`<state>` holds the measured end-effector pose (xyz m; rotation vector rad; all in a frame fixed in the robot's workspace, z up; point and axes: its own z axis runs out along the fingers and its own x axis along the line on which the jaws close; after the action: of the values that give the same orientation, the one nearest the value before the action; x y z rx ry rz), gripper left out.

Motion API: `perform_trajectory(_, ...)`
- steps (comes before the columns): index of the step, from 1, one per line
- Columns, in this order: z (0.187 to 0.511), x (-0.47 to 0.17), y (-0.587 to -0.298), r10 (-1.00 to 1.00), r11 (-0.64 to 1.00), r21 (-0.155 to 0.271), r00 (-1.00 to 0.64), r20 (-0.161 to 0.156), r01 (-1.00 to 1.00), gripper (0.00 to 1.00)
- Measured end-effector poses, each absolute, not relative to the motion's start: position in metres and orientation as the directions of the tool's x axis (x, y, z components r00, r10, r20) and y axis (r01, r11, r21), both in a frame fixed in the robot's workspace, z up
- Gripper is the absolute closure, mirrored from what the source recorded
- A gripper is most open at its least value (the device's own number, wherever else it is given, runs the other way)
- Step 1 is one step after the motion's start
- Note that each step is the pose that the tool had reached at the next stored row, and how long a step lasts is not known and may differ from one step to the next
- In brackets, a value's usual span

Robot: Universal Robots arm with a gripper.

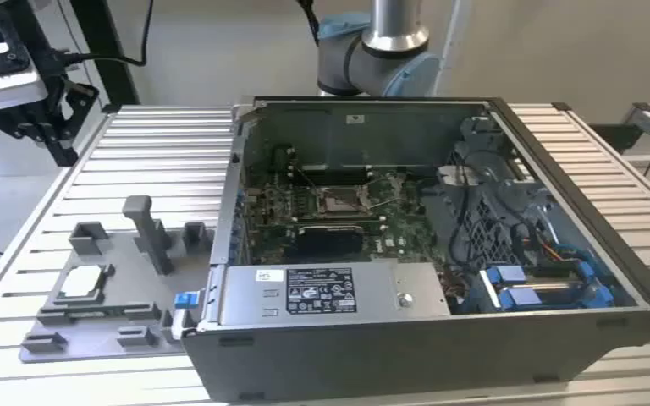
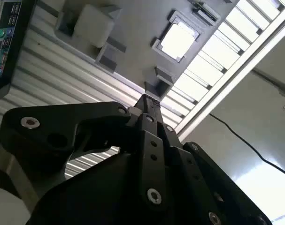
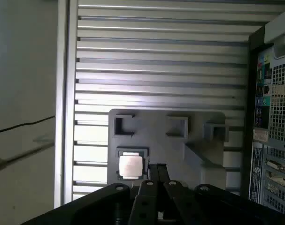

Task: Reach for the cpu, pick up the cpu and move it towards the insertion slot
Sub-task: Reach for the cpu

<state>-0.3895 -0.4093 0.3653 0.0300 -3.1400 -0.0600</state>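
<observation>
The cpu [image 1: 84,282] lies flat in a square pocket of the grey tray [image 1: 99,326] on the slatted table, at the exterior view's left. Its silvery top also appears in both wrist views, cpu [image 2: 178,40] and cpu [image 3: 131,166]. My gripper [image 1: 63,150] hangs well above the table at the exterior view's upper left, apart from the tray. In both wrist views its black fingers meet at one tip with nothing between them, gripper [image 2: 146,99], gripper [image 3: 156,168]. The insertion slot [image 1: 340,200] sits in the motherboard inside the open computer case [image 1: 438,338].
Upright grey posts [image 1: 150,233] and blocks stand on the tray near the cpu. The case's wall [image 1: 226,220] rises between the tray and the motherboard. Cables and blue parts [image 1: 540,283] crowd the case's right side. The arm's base [image 1: 376,59] stands behind the case.
</observation>
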Motion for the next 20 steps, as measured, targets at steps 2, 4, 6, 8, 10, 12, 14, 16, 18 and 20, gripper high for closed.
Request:
perform_trajectory(2,0.365,-0.390,-0.409,-0.019,0.999,0.038,-1.000,0.001,-0.019,1.00)
perform_trajectory(4,0.365,-0.390,-0.409,-0.019,0.999,0.038,-1.000,0.000,-0.019,1.00)
perform_trajectory(6,0.365,-0.390,-0.409,-0.019,0.999,0.038,-1.000,0.001,-0.019,1.00)
perform_trajectory(8,0.365,-0.390,-0.409,-0.019,0.999,0.038,-1.000,0.001,-0.019,1.00)
perform_trajectory(10,0.365,-0.390,-0.409,-0.019,0.999,0.038,-1.000,0.001,-0.019,1.00)
perform_trajectory(12,0.365,-0.390,-0.409,-0.019,0.999,0.038,-1.000,0.001,-0.019,1.00)
perform_trajectory(14,0.365,-0.390,-0.409,-0.019,0.999,0.038,-1.000,0.001,-0.019,1.00)
perform_trajectory(16,0.365,-0.393,-0.412,-0.019,0.999,0.038,-1.000,0.001,-0.019,1.00)
perform_trajectory(18,0.365,-0.398,-0.416,-0.019,0.999,0.038,-1.000,0.000,-0.019,1.00)
perform_trajectory(20,0.364,-0.403,-0.420,-0.019,0.999,0.038,-1.000,0.000,-0.019,1.00)
